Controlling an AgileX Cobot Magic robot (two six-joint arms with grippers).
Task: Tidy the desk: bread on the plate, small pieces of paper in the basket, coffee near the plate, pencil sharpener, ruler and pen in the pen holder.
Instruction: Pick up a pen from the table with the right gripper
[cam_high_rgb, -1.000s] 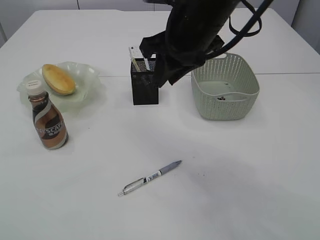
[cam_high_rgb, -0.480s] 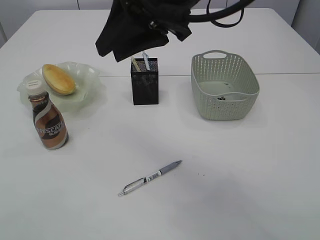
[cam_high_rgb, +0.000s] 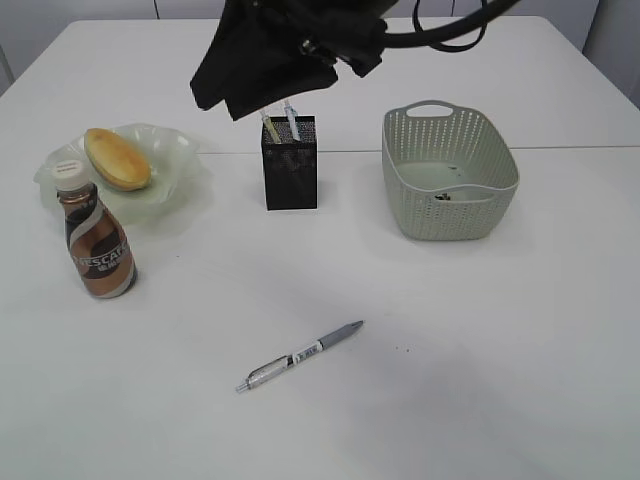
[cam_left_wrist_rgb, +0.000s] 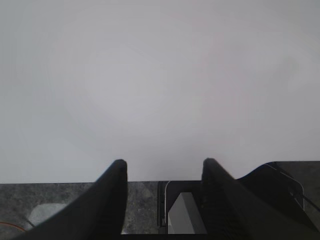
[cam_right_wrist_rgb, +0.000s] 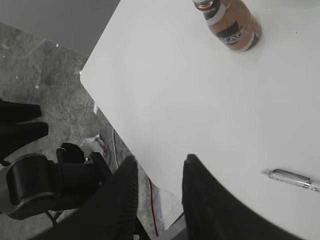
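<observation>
A dark arm is seen at the top centre of the exterior view, raised. The right pincer (cam_right_wrist_rgb: 157, 185) is held apart and empty at the lower frame. The left pincer (cam_left_wrist_rgb: 162, 175) is likewise parted, gripping nothing.

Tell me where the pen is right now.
The pen lies loose on the desk, front centre in the exterior view, well in front of the pen holder and right of the coffee.
</observation>
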